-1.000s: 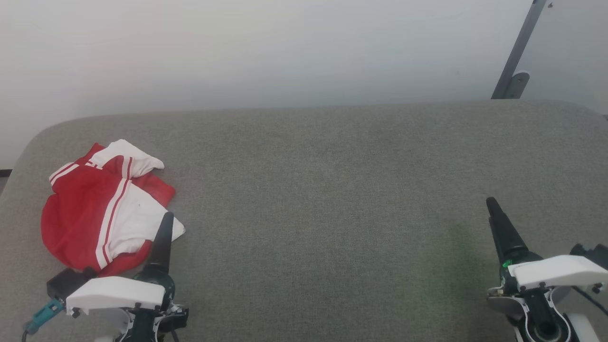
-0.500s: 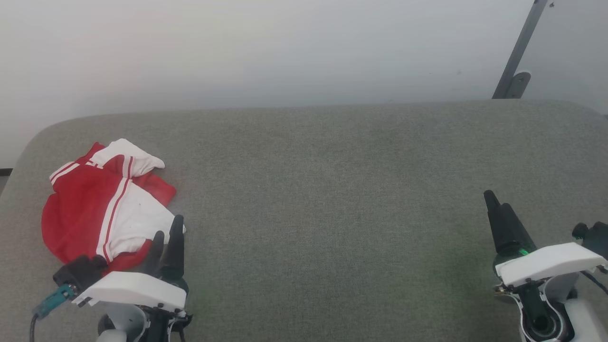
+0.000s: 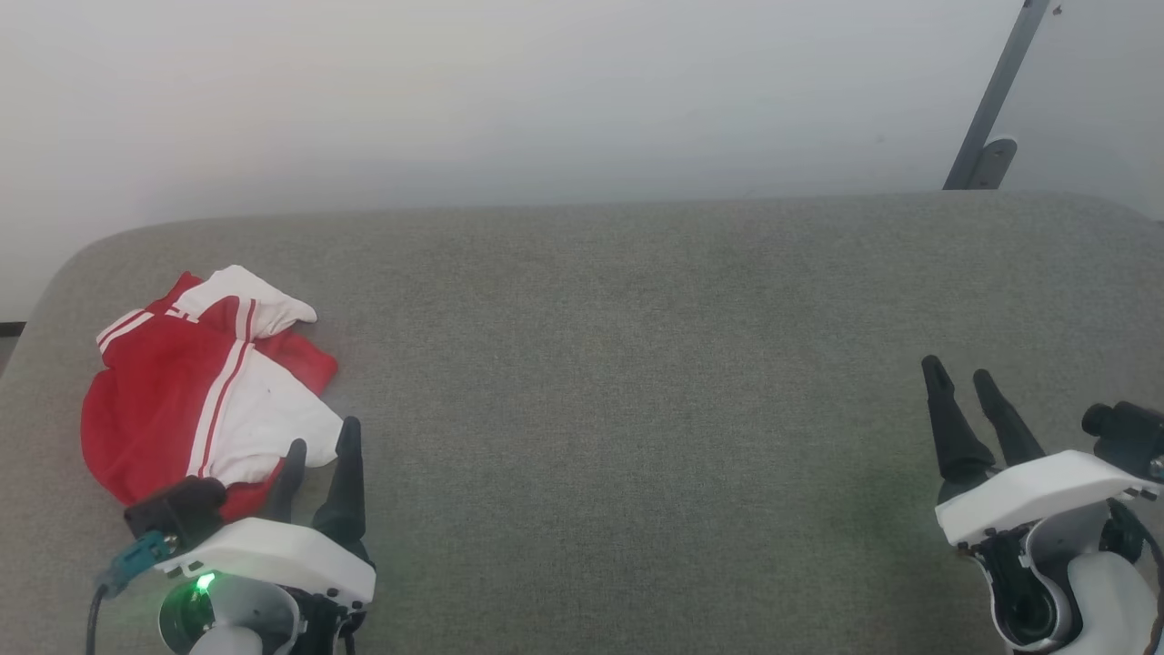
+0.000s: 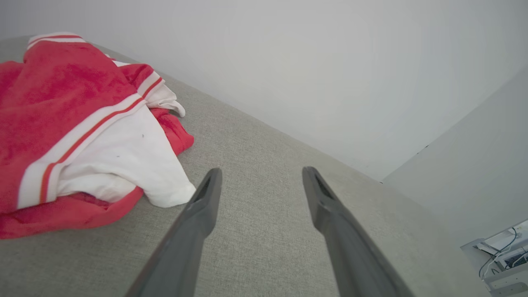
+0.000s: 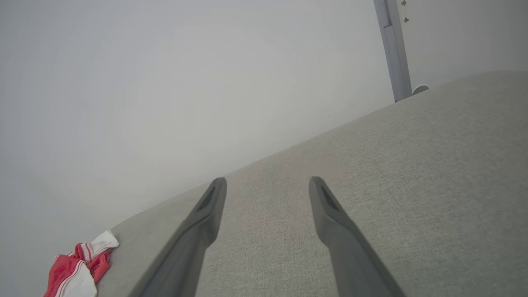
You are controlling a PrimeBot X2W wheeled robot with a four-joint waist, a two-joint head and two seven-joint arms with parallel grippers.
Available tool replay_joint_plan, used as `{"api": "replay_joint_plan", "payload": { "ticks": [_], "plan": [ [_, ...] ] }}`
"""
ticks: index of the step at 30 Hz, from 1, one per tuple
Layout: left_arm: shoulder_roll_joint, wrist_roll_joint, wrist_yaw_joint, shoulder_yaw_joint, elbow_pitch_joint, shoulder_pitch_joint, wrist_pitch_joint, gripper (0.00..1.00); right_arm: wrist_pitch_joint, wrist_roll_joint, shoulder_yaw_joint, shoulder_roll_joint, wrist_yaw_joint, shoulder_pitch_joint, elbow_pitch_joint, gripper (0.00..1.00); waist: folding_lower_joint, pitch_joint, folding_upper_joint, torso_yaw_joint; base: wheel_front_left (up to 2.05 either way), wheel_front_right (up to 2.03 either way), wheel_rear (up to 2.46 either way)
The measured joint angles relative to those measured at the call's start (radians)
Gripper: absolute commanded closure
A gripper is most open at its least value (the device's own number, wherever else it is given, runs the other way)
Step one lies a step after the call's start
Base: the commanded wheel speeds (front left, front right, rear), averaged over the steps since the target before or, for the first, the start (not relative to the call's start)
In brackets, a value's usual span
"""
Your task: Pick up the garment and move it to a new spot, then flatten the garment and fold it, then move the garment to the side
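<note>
A red-and-white sports jersey (image 3: 182, 400) lies crumpled on the grey desk (image 3: 637, 364). Thin and limp, it should lift easily by its loose white corner. Just right of the jersey, the left gripper (image 3: 322, 435) hovers low with jaws spread. Far right of the jersey, the right gripper (image 3: 956, 368) points forward, jaws spread and empty.

Grey woven-fabric surface (image 3: 637, 364) with rounded corners, a crumpled red-and-white garment (image 3: 191, 382) near its left end.
</note>
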Motion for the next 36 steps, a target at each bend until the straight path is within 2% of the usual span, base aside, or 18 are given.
{"api": "replay_joint_plan", "payload": {
  "ticks": [12, 36],
  "plan": [
    [0.021, 0.128, 0.037, -0.036, -0.002, -0.001, -0.035, 0.0, -0.038, -0.158, 0.008, -0.017, 0.0, -0.021, 0.012, 0.0, 0.0, -0.001, 0.0, 0.0, 0.0, 0.0, 0.0],
    [0.039, 0.349, 0.057, -0.063, 0.009, -0.001, -0.095, 0.0, -0.098, -0.382, 0.004, -0.04, 0.0, -0.047, 0.035, 0.0, 0.0, -0.004, 0.0, -0.001, 0.0, 0.0, 0.0]
  ]
}}
